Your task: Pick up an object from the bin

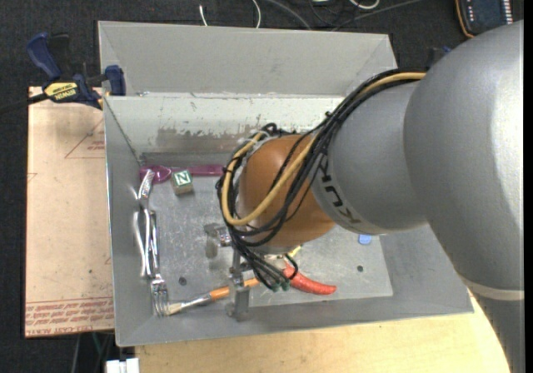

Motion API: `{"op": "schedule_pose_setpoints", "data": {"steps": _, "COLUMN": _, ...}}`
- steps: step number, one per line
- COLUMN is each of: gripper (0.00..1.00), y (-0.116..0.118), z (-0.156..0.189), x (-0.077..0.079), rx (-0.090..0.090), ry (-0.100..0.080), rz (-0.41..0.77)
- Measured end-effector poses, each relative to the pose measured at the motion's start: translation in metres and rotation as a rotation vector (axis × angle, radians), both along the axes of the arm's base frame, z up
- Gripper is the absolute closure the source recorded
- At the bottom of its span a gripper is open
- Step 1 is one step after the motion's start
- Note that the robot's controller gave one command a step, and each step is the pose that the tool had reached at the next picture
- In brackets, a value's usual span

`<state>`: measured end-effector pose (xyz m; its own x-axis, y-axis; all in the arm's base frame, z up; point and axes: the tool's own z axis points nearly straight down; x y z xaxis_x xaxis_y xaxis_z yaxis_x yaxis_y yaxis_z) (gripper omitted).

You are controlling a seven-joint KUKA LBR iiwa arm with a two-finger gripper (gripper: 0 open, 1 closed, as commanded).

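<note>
My gripper hangs low over the front of the bin, just below the orange cover and its cables. Right under it lies a thin tool with an orange handle and a silvery tip, stretched along the front wall; its right end runs beneath the gripper. A red-orange curved piece with a green bit lies just to the gripper's right on the bin floor. Whether anything is held is hidden by the cables.
Metal tongs lie along the left wall. A purple piece and a small green-and-white block sit at the back left. A blue bit peeks out under the arm, which covers the bin's right half.
</note>
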<state>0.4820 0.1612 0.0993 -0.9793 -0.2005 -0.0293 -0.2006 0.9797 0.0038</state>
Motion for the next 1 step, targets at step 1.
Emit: {"op": "schedule_pose_setpoints", "data": {"steps": 1, "gripper": 0.0, "y": 0.0006, "z": -0.0262, "x": 0.0057, "rx": -0.003, "ry": -0.01, "rz": 0.232}}
